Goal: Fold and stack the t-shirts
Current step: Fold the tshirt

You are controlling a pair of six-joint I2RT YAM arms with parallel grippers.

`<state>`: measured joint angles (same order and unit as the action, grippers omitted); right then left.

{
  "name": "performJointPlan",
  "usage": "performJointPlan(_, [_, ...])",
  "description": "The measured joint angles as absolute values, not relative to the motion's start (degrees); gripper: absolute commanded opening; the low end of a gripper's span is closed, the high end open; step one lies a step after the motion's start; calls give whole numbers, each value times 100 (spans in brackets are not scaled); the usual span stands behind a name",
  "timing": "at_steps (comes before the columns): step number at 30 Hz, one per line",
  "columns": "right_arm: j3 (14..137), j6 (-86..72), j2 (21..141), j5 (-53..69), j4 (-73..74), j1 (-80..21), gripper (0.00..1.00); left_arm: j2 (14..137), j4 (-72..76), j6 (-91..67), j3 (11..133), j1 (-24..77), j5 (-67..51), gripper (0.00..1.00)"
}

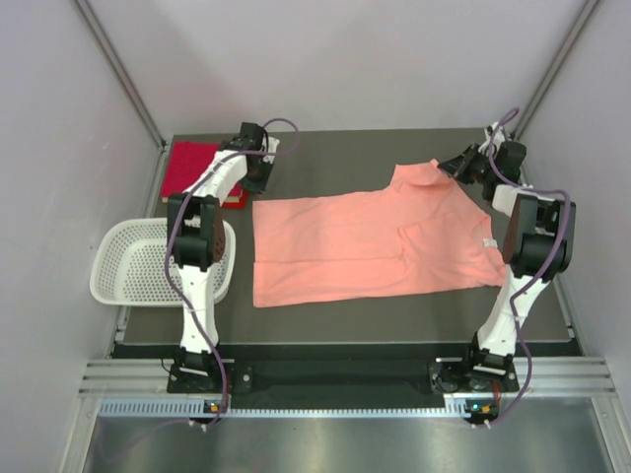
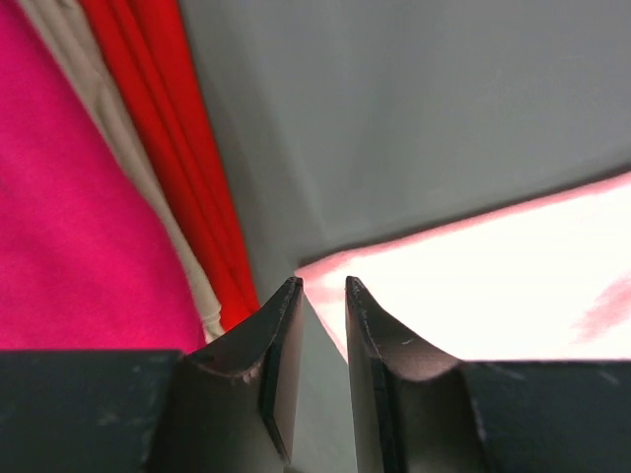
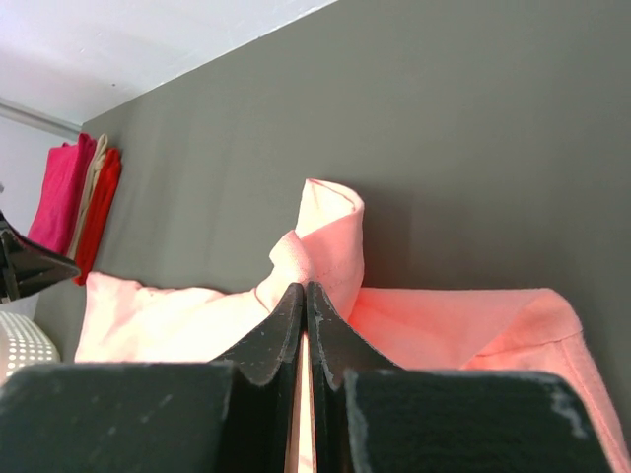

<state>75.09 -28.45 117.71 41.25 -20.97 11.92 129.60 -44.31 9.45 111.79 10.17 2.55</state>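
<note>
Item one: salmon-pink t-shirt (image 1: 365, 241), spread nearly flat across the centre of the dark grey table (image 1: 325, 148), its long edges running left to right; one sleeve folded onto the body near the middle, a small white tag (image 1: 488, 242) at its right edge. The upper right portion of the shirt rises toward the upper right of the overhead view, where it is bunched and lifted. Item two: stack of folded t-shirts (image 1: 187, 166), at the upper left corner of the table, crimson on top; the left wrist view shows its edge in layers of magenta, pale beige and red (image 2: 187, 148), and the right wrist view shows it well apart in the far upper left (image 3: 74, 197). Item three: white perforated basket (image 1: 138, 261), at the left edge of the table, partly behind the left arm. Item four: left gripper (image 1: 259, 182), between the stack and the upper left corner of the pink shirt; jaws stand slightly apart, bare table showing in the gap (image 2: 322, 291), nothing between them, the shirt's corner lying just past the tips. Item five: right gripper (image 1: 446, 168), at the upper right of the shirt; jaws pressed together (image 3: 306, 296) on a thin fold of the pink cloth, which puckers upward just beyond the tips.
</note>
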Motion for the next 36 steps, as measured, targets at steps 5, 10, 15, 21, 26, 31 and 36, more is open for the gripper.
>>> performJointPlan(5, [7550, -2759, 11760, 4123, -2001, 1256, 0, 13242, -4499, 1009, 11242, 1017, 266, 33])
performJointPlan(10, [7550, -2707, 11738, 4123, -1968, 1293, 0, 13316, -4508, 1059, 11249, 1017, 331, 36])
performJointPlan(15, [7550, -2700, 11738, 4123, -1962, 1293, 0, 13327, -4508, 1070, 11251, 1020, 386, 28])
performJointPlan(21, [7550, -2700, 11738, 4123, -1964, 1293, 0, 13343, -4510, 1055, 11255, 1039, 336, 0])
performJointPlan(26, [7548, -2700, 11708, 4112, -1935, 1293, 0, 13334, -4506, 980, 11255, 1057, 287, 0])
performJointPlan(31, [7544, -2685, 11450, 4051, -1903, 1299, 0, 13157, -4447, 871, 11054, 1131, 294, 0])
performJointPlan(36, [7443, -2657, 11122, 4029, -1916, 1380, 0, 12608, -4351, 744, 10453, 1186, 344, 0])
